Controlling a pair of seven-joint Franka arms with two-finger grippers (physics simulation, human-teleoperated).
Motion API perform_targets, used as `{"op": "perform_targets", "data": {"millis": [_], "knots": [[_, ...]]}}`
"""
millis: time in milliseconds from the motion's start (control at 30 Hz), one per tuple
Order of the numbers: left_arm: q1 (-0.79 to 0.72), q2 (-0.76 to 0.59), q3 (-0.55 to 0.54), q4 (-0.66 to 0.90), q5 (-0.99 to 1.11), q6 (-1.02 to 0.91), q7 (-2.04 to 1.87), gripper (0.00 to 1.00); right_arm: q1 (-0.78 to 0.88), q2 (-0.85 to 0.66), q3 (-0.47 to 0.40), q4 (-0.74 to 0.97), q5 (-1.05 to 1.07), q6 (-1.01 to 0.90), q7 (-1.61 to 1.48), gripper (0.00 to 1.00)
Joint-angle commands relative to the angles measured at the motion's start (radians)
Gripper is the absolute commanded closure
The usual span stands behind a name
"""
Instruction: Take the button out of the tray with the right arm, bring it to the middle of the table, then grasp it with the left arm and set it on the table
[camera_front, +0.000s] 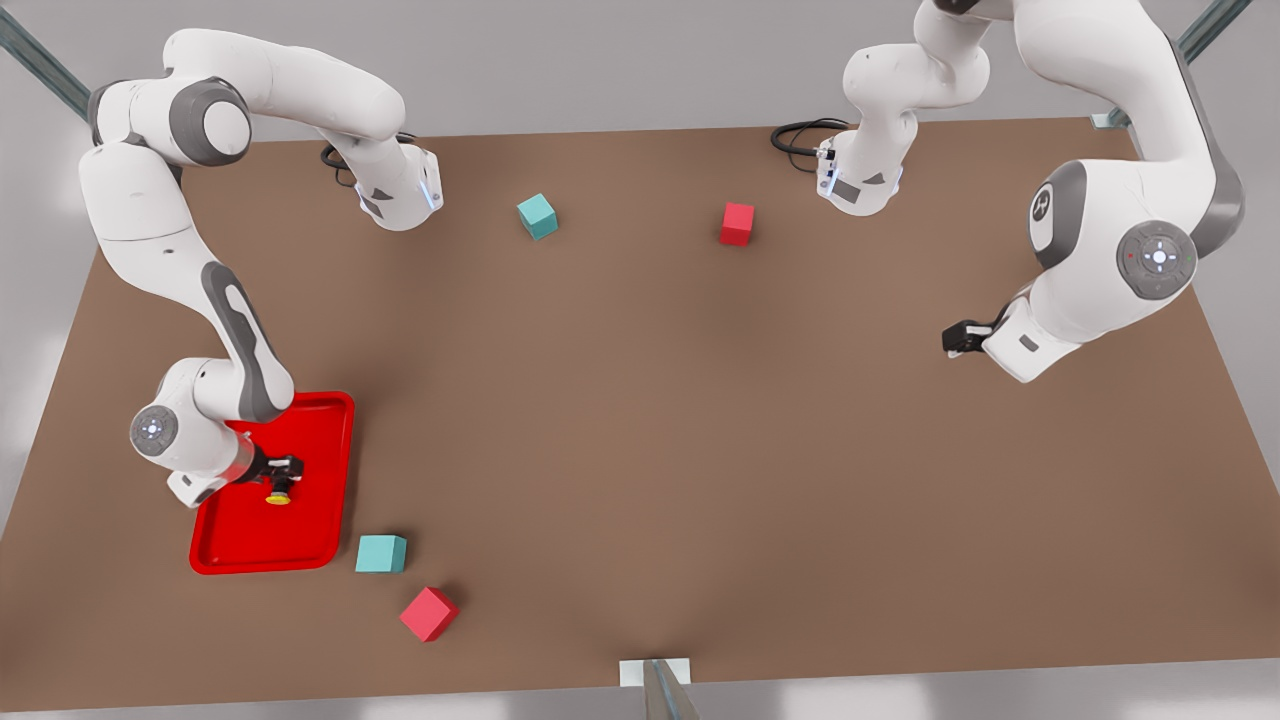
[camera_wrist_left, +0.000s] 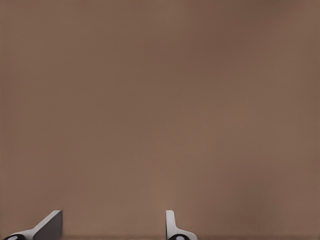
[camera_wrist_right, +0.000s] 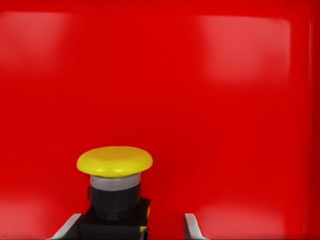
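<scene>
**Front view.** Right gripper (camera_front: 285, 470) is low over the tray (camera_front: 330, 420) at the view's left, with the button (camera_front: 279, 492) right at its tips; yellow cap shows just below the black fingers. Whether the fingers already touch the body can't be told from here. Left gripper (camera_front: 955, 338) waits at the view's right, well apart, above bare table (camera_front: 640, 400). Teal and red cubes lie scattered and aren't part of the job; the nearest teal cube (camera_front: 381, 553) sits just beside the tray's corner.

**Left wrist view.** Fingers (camera_wrist_left: 50, 225) spread, nothing btwn them, brown table beyond.

**Right wrist view.** Button (camera_wrist_right: 116, 187) stands on the tray floor (camera_wrist_right: 225, 125), dark body btwn the two spread fingers (camera_wrist_right: 190, 227) but off-centre, close to one finger w/ a clear gap to the other. Not yet pinched.

**Step in hand (judgement).** Grasp in the tray. To do it well: centre the jaws on the boxy body, not the rounded cap, which would likely slip; close gently so the off-centre finger doesn't tip the button; lift straight up to clear the rim before heading to mid-table.
</scene>
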Motion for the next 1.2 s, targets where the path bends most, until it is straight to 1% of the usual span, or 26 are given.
{"op": "perform_targets", "data": {"millis": [0, 67, 300, 333, 433, 533, 600, 633, 767, 800, 867, 933, 967, 1000, 1033, 1100, 1133, 1167], "knots": [[0.001, 0.000, 0.000, 0.000, 0.000, 0.002, -0.003, 0.00, 0.000, 0.000, 0.000, -0.001, -0.001, -0.042, 0.007, 0.53], [-0.001, 0.000, -0.002, 0.000, 0.000, -0.001, -0.003, 0.00, 0.000, 0.000, 0.000, -0.001, -0.002, -0.050, -0.002, 0.59], [-0.002, 0.000, -0.002, 0.000, 0.002, -0.001, -0.005, 0.00, 0.020, -0.005, 0.008, 0.017, -0.011, -0.095, -0.011, 0.61], [-0.002, 0.000, -0.002, 0.000, 0.002, 0.000, -0.003, 0.00, 0.023, -0.011, 0.014, 0.040, -0.011, -0.102, -0.019, 0.61], [-0.002, 0.000, -0.002, 0.000, 0.002, 0.000, -0.005, 0.00, 0.026, -0.011, 0.058, 0.140, -0.014, -0.214, -0.037, 0.61], [-0.002, 0.000, 0.000, 0.000, 0.002, 0.000, -0.005, 0.00, 0.057, -0.011, 0.123, 0.214, -0.008, -0.292, -0.027, 0.61], [-0.002, 0.000, -0.002, 0.000, 0.002, 0.002, -0.005, 0.00, 0.073, -0.012, 0.187, 0.215, -0.005, -0.311, 0.036, 0.61], [-0.002, 0.000, -0.002, 0.000, 0.002, 0.002, -0.005, 0.00, 0.092, -0.012, 0.244, 0.234, -0.007, -0.363, 0.110, 0.61], [-0.002, 0.002, -0.002, 0.000, 0.002, 0.000, -0.005, 0.00, 0.357, -0.069, 0.255, 0.235, 0.039, -0.449, 0.519, 0.61], [-0.002, 0.006, -0.002, 0.000, 0.002, 0.000, -0.005, 0.00, 0.419, -0.077, 0.255, 0.251, 0.042, -0.450, 0.618, 0.62], [-0.002, 0.008, -0.002, 0.000, 0.002, -0.001, -0.005, 0.00, 0.550, -0.075, 0.252, 0.333, 0.058, -0.523, 0.824, 0.62], [-0.002, 0.012, -0.002, 0.000, 0.002, 0.002, -0.003, 0.00, 0.733, -0.042, 0.230, 0.396, 0.101, -0.510, 1.068, 0.62], [-0.002, 0.015, 0.000, 0.000, 0.002, 0.003, -0.003, 0.00, 0.820, -0.014, 0.190, 0.447, 0.105, -0.509, 1.159, 0.62], [-0.001, 0.017, -0.002, 0.000, 0.002, 0.003, -0.003, 0.00, 0.894, 0.020, 0.141, 0.496, 0.150, -0.507, 1.217, 0.62], [-0.001, 0.022, 0.000, 0.000, 0.002, 0.005, -0.003, 0.00, 0.994, 0.074, 0.072, 0.585, 0.176, -0.507, 1.286, 0.62], [-0.001, 0.023, 0.000, 0.000, 0.002, 0.009, -0.003, 0.00, 1.195, 0.189, -0.106, 0.755, 0.263, -0.507, 1.400, 0.62], [-0.001, 0.029, 0.000, 0.000, 0.002, 0.011, -0.005, 0.00, 1.259, 0.255, -0.158, 0.836, 0.283, -0.507, 1.472, 0.62], [-0.001, 0.029, 0.000, 0.000, 0.002, 0.011, -0.005, 0.00, 1.284, 0.313, -0.161, 0.895, 0.283, -0.507, 1.544, 0.62]]}}
